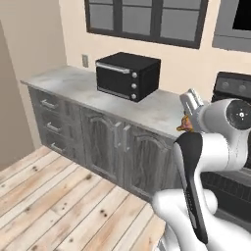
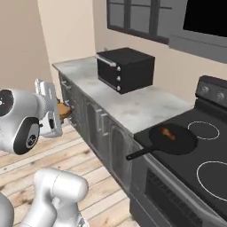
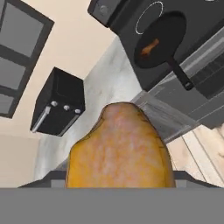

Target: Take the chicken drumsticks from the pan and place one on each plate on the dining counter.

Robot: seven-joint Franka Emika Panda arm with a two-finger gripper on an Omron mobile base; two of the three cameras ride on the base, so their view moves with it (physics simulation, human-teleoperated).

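My gripper (image 1: 188, 116) hangs in the air in front of the cabinets, away from the stove, shut on one chicken drumstick (image 1: 185, 125). That golden-orange drumstick (image 3: 120, 148) looms large in the hand view, and it pokes out beside the gripper (image 2: 55, 111) as a brown lump (image 2: 64, 110). The black pan (image 2: 182, 142) sits on the stove's front left burner, handle pointing out over the stove's front edge. A second drumstick (image 2: 167, 132) lies in the pan (image 3: 168, 26), where it shows as a small orange piece (image 3: 150, 46). The plates and the dining counter are out of view.
A black toaster oven (image 1: 127, 75) stands on a grey marbled counter (image 1: 157, 110) beside the stove (image 2: 199, 168). Dark grey cabinet doors (image 1: 105, 144) run below it. Wooden floor (image 1: 59, 206) spreads in front, with a beige wall to the left.
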